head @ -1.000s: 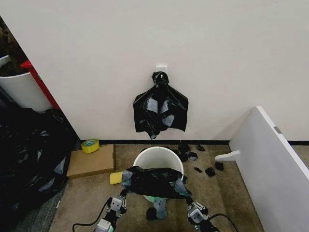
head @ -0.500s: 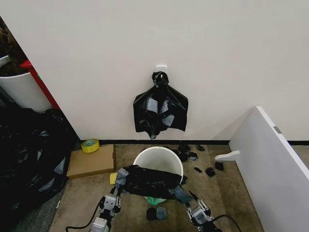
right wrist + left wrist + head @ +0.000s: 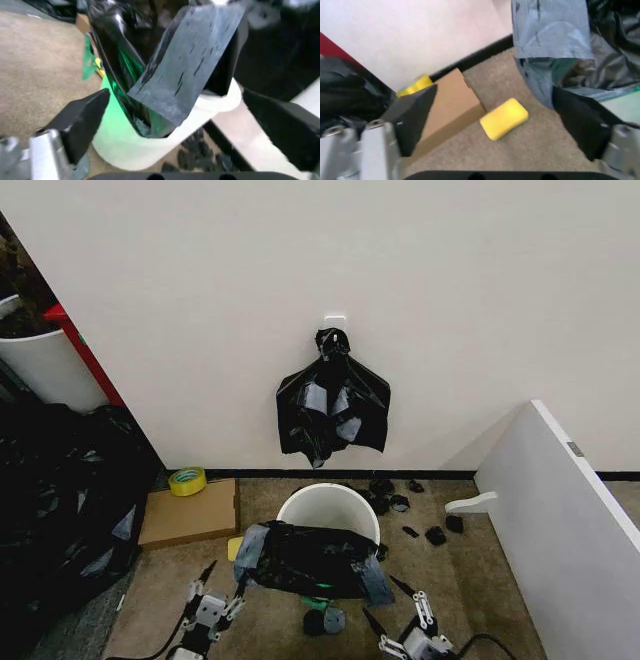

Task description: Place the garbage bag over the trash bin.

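The left end effector [image 3: 212, 608] hovers low over the carpet with its fingers spread wide and nothing between them. The right end effector [image 3: 404, 627] hovers likewise, fingers splayed apart and empty. Between the two and just beyond their fingertips, the garbage bag [image 3: 312, 559] lies draped across the near rim of the trash bin [image 3: 328, 506], its glossy black folds hanging down the bin's front while the far part of the opening shows uncovered. Just beyond the left end effector, a yellow sponge [image 3: 504, 118] lies on the carpet beside a flat cardboard box [image 3: 190, 513], which carries a roll of yellow tape [image 3: 187, 480]. Well beyond both end effectors, a knotted bundle of black bags [image 3: 332, 402] hangs on the white wall behind the bin.
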